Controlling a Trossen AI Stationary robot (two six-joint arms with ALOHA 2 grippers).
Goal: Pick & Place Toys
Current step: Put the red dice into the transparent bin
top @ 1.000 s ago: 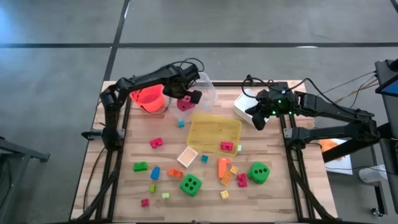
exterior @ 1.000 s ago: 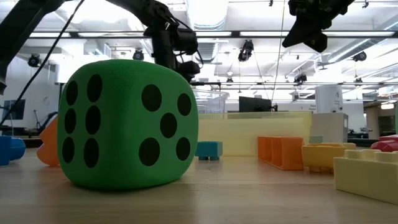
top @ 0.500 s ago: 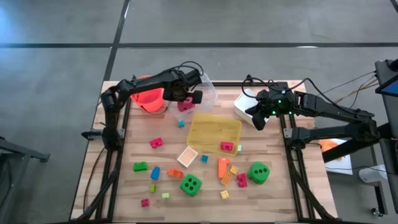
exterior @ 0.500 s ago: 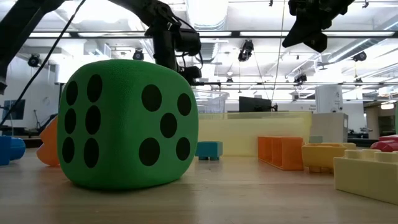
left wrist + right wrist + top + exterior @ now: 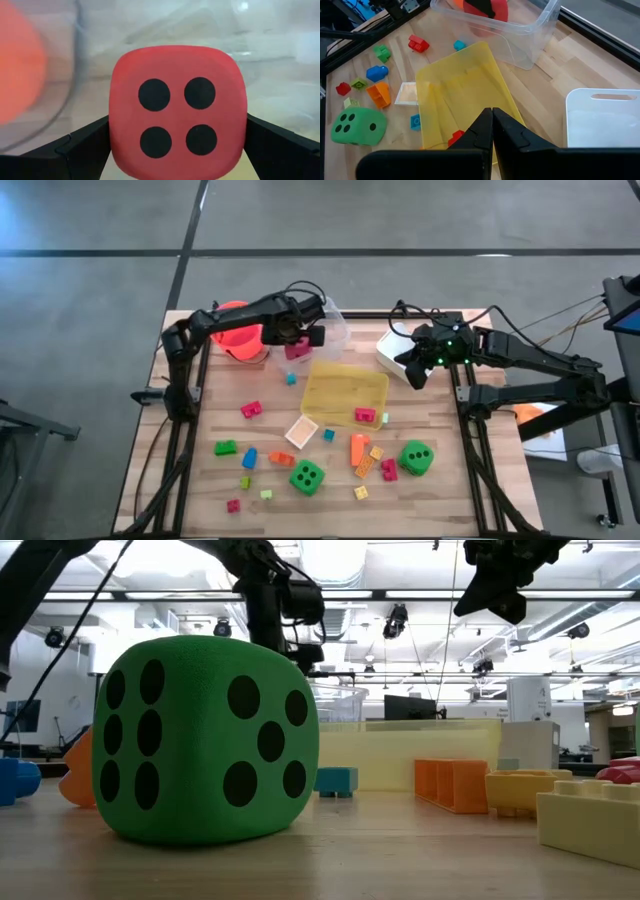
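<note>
The table (image 5: 440, 500) is pale planked wood with a matt grain. The green die (image 5: 205, 738) has a rough, foam-like matt skin; the pink die (image 5: 177, 125) looks smoother. The clear tray (image 5: 530, 30) and yellow tray (image 5: 460, 100) are glossy translucent plastic, the white tray (image 5: 605, 120) smooth opaque plastic.

High view: overhead, facing steeply down; covers the whole wooden table (image 5: 200, 480) and both arms.
Low view: at tabletop height, facing level across the table; a green die (image 5: 205, 740) stands very close and fills the left half.
Left wrist view: very close on a pink die (image 5: 177, 112), four-dot face toward the lens.
Right wrist view: angled down over the yellow tray (image 5: 465, 92).
Shared: yellow tray, in high (image 5: 345, 392), low (image 5: 430, 755) and right wrist views.
</note>
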